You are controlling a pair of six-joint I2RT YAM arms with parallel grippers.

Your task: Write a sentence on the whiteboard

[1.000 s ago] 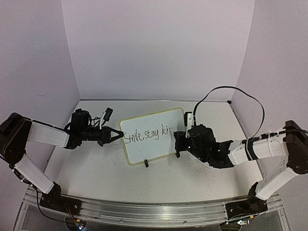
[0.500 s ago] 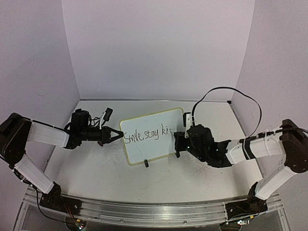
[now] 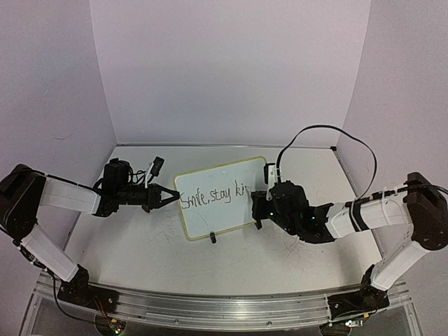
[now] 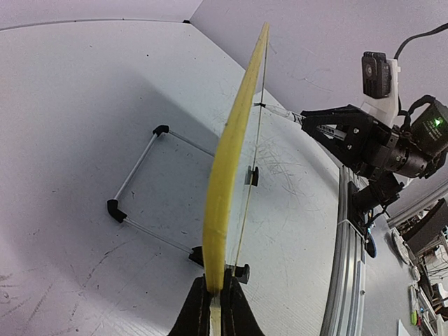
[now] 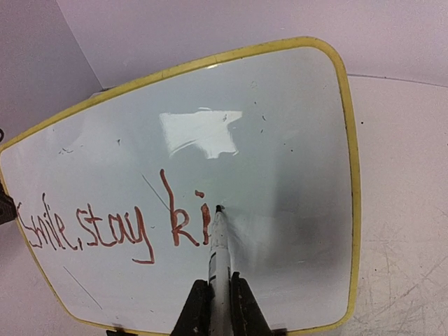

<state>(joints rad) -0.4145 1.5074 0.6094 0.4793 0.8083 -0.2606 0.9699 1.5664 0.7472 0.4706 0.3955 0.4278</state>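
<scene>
The sentence (image 5: 115, 227) on the whiteboard (image 3: 220, 196) reads "Smile, stay ki" in one thin handwritten line, running from its left rim across most of the board. The whiteboard stands tilted on a wire stand (image 4: 140, 183) around the centre of the scuffed tabletop (image 3: 140, 245), and the left gripper (image 4: 213, 308) is clamped on its yellow left rim. The right gripper (image 5: 214, 301) is closed around a marker (image 5: 219, 252), whose tip touches the board just right of the "i" and hides the surface below it.

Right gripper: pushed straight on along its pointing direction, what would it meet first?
The whiteboard. The marker clamped in the right gripper seems tip-on its face, just right of the unfinished sentence; contact depth is hard to confirm.
</scene>
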